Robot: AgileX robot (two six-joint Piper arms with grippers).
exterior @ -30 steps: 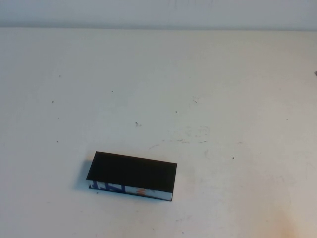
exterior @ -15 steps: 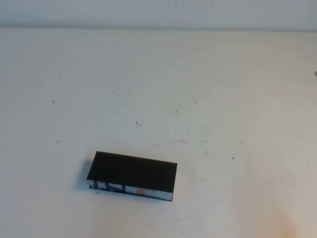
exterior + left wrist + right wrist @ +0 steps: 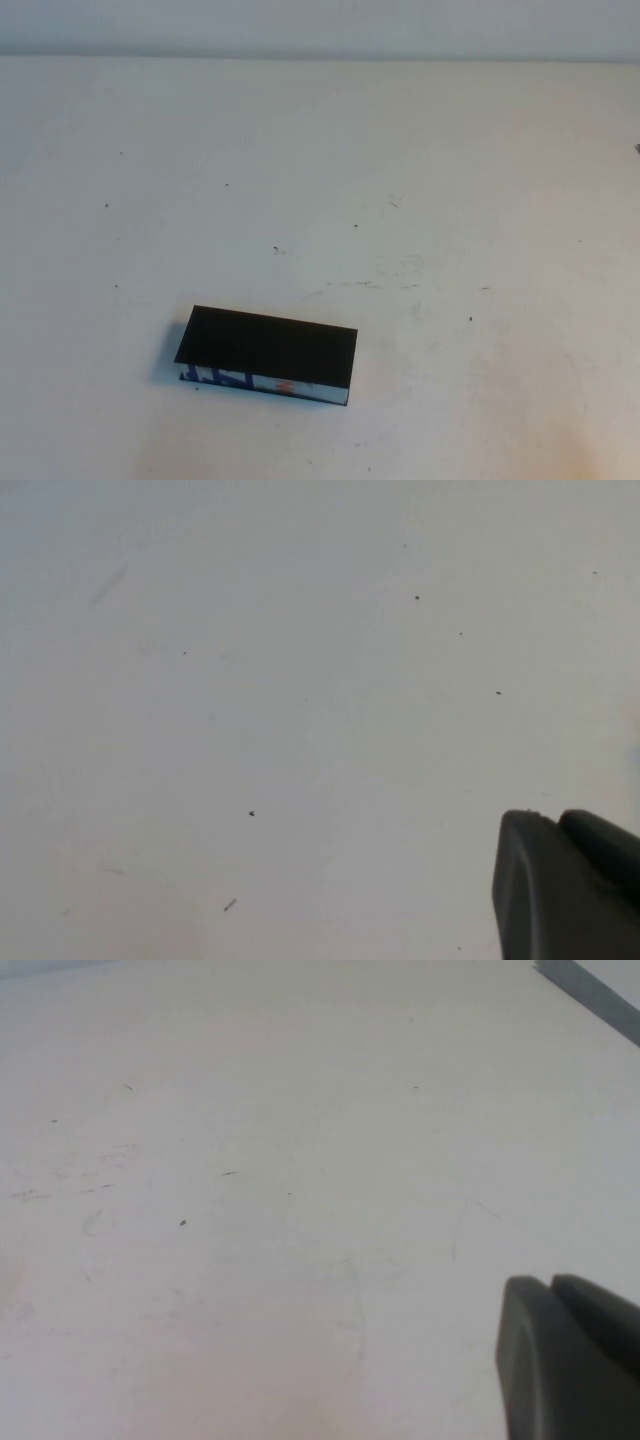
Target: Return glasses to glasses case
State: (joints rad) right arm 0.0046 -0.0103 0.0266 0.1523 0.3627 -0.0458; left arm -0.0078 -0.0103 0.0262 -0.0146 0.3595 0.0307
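High view shows you one glasses case (image 3: 266, 355) lying on the white table (image 3: 420, 180), toward the near edge and a little left of centre. Its flat black lid faces up and looks closed, with the white side printed in blue and orange turned toward you. No glasses appear in any view; they may already sit inside the case, but you cannot confirm that from here.

Neither arm shows in the high view. Left wrist view shows you only a dark tip of the left hand (image 3: 565, 885) at the corner, over bare table. Right wrist view shows the same for the right hand (image 3: 568, 1355), also over bare table. Both hands are pressed together, and neither appears to carry anything.

What could go wrong: if the glasses are not inside, you may treat the task as finished when it is not. If the lid is only resting and not latched, a brush from either arm could flip it open or slide the light case across the smooth table.

Counted: one case, no glasses visible, two hands partly seen, one table with scattered small specks and scuffs.
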